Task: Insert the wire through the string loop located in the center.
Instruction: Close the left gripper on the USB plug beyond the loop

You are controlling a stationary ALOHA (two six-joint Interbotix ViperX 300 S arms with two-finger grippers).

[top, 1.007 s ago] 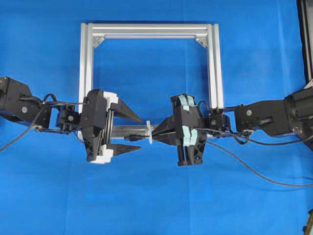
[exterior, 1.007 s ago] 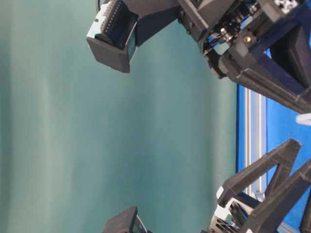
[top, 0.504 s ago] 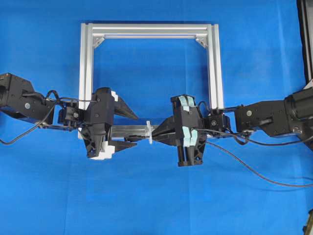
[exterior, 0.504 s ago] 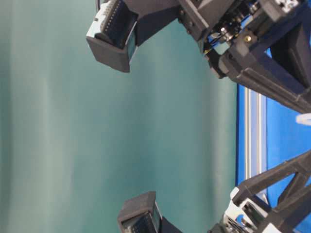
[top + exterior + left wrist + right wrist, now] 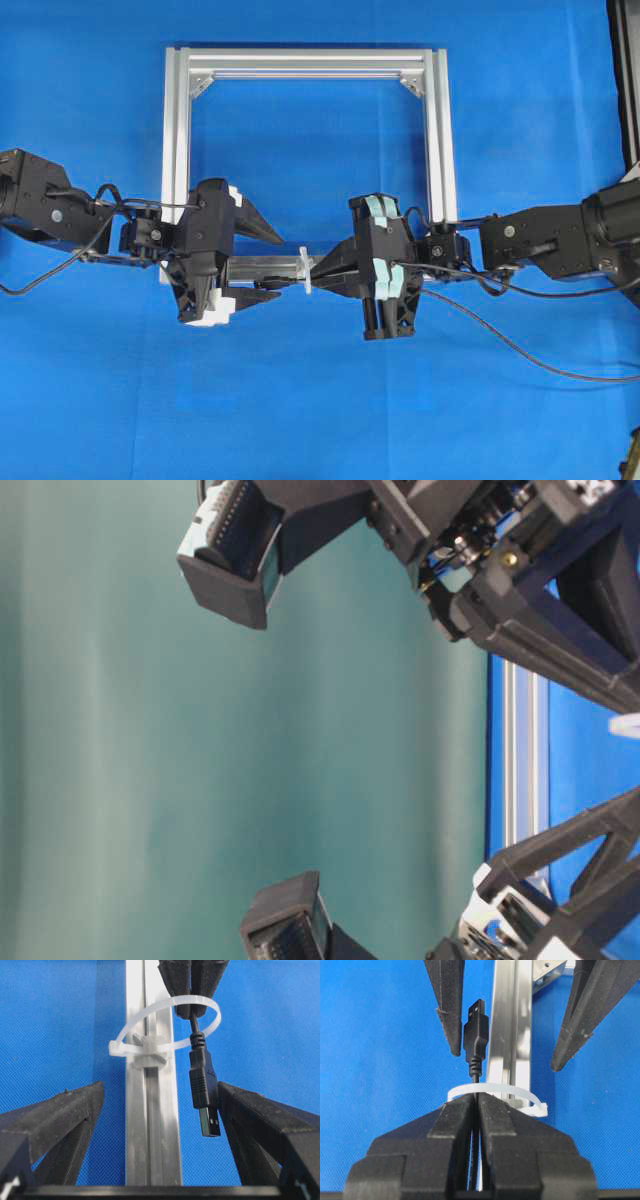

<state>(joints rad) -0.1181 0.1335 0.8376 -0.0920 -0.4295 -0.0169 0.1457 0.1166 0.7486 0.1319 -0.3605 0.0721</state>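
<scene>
We find, at the left of the overhead view, the left gripper (image 5: pixel 272 268) lying level over the lower bar of the aluminium frame (image 5: pixel 175 130), its jaws spread and holding nothing. In the left wrist view its two fingers (image 5: pixel 55 1120) stand wide apart at the lower corners, with the bar running up the middle between them. Just right of that gripper in the overhead view, at the centre of the lower bar, we see the string loop (image 5: pixel 305 270), a white tie fixed to the bar. In the left wrist view the wire (image 5: pixel 204 1090) passes through the string loop (image 5: pixel 165 1030): its plug with the metallic tip hangs below the ring, between the spread fingers and close beside the right-hand one, though we cannot tell whether they touch. Further right in the overhead view, the right gripper (image 5: pixel 322 270) is pressed together, pinching the wire just behind the loop; the right wrist view shows its fingers (image 5: pixel 455 1120) closed on the thin cable. The blue cloth (image 5: pixel 320 420) covers the table beneath.
</scene>
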